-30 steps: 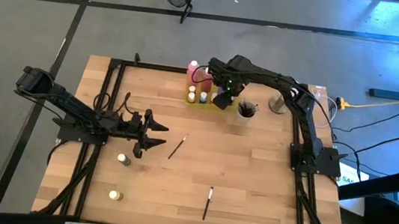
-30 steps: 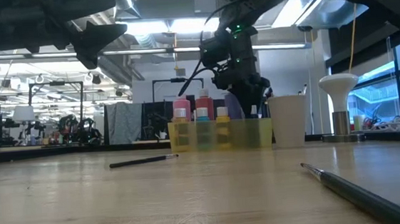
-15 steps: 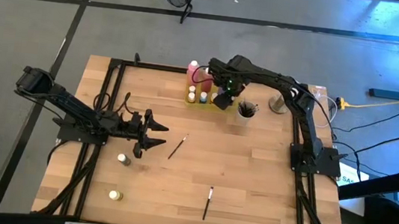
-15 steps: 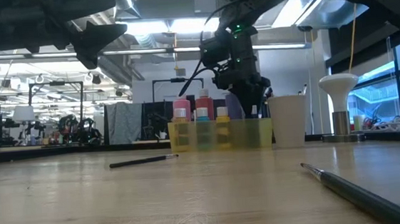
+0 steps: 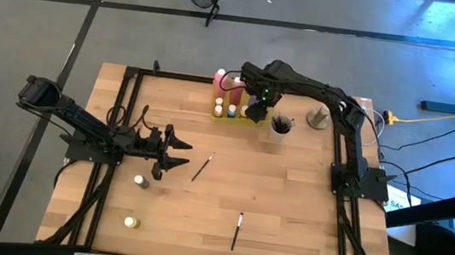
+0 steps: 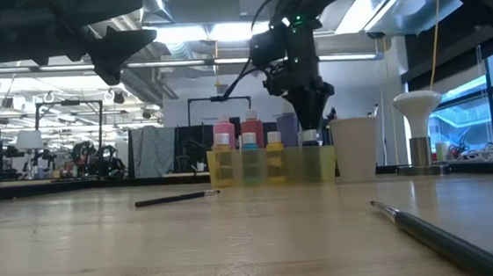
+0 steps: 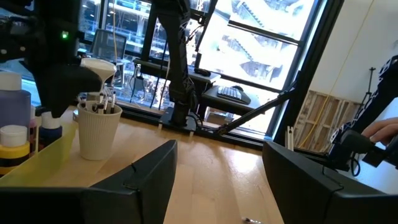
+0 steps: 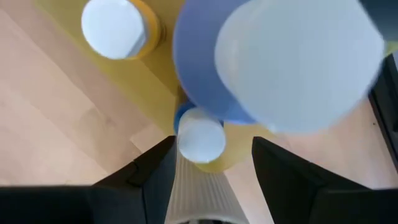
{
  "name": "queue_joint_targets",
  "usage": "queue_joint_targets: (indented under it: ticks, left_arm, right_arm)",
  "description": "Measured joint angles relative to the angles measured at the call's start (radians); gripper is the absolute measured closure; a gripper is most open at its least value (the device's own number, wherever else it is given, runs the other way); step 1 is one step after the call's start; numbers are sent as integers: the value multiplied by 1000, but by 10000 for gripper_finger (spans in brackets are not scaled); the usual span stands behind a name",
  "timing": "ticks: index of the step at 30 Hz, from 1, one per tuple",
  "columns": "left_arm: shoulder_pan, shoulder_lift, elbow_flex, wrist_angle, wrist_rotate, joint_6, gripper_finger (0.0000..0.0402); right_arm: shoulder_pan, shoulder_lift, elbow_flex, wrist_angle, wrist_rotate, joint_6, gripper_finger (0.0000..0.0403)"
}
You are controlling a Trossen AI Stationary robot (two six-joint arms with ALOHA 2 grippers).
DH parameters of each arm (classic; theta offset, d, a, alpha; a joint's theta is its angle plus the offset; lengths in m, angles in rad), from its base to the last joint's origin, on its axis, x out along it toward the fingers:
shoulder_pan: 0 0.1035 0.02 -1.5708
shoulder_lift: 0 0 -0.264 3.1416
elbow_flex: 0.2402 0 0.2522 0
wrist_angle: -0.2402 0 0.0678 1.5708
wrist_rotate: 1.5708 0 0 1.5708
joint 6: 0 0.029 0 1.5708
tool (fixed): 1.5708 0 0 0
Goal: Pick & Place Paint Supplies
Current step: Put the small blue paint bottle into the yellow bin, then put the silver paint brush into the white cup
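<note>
My right gripper (image 5: 255,111) hangs open, pointing down, over the right end of the yellow tray (image 6: 306,163). A tall purple bottle (image 8: 205,68) stands in the tray beside the fingers. A small white-capped bottle (image 8: 200,140) stands below the gap, untouched. Pink bottles (image 6: 223,133) fill the tray's left end. Two paintbrushes (image 5: 200,167) (image 5: 237,230) and two small bottles (image 5: 141,181) (image 5: 131,221) rest on the table. My left gripper (image 5: 183,154) waits open at the left, above the table.
A ribbed cup (image 5: 280,126) holding brushes stands right of the tray, close to my right gripper. A white-topped stand (image 6: 419,133) is at the far right. Black frame rails (image 5: 115,132) run along both sides. Bare wood lies around the brushes mid-table.
My right gripper has risen straight up from the tray's right end, still pointing down, its finger gap unchanged. The bottles in the tray have stayed in place.
</note>
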Motion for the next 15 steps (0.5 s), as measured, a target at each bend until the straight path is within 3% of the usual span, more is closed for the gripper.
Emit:
queue_joint_targets:
  ticks: [15]
  left_arm:
    - [0,0,0,0,0,0,169]
  right_arm:
    - [59,-139,79,-94,0,72,192]
